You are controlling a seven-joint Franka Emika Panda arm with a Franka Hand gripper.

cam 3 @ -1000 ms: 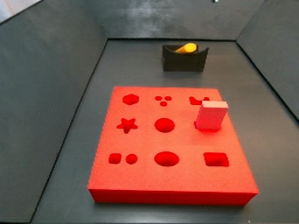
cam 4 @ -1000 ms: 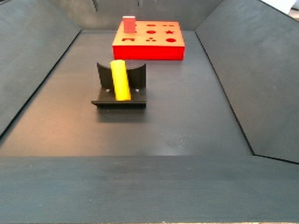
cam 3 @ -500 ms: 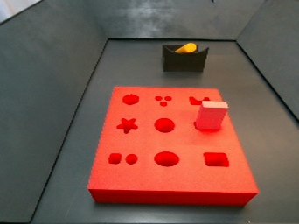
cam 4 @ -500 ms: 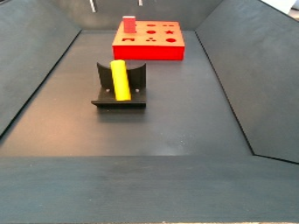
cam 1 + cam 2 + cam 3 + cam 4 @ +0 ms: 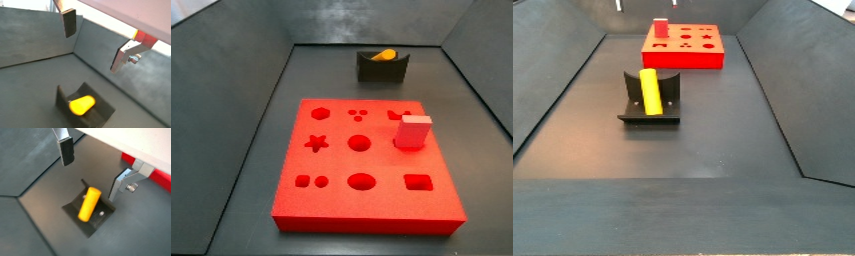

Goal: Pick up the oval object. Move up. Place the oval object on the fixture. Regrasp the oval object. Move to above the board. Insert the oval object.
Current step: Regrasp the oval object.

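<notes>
We held the gripper [image 5: 93,170] high above the fixture [image 5: 90,220], its fingers [image 5: 65,150] spread wide with nothing between them; in one side view only a sliver of it showed at the upper edge. The oval object [image 5: 88,204] lay in the fixture's notch, leaning along the bracket, well apart from the board [image 5: 368,164]; we judged the placing done and the regrasp in hand. The next move, as we read it, called for a descent that set the pads on either side of the peg before closing. On the board, a pink-red block [image 5: 413,131] stood upright near one edge; the other cut-outs looked empty, though which hole suited the peg we could not tell.
</notes>
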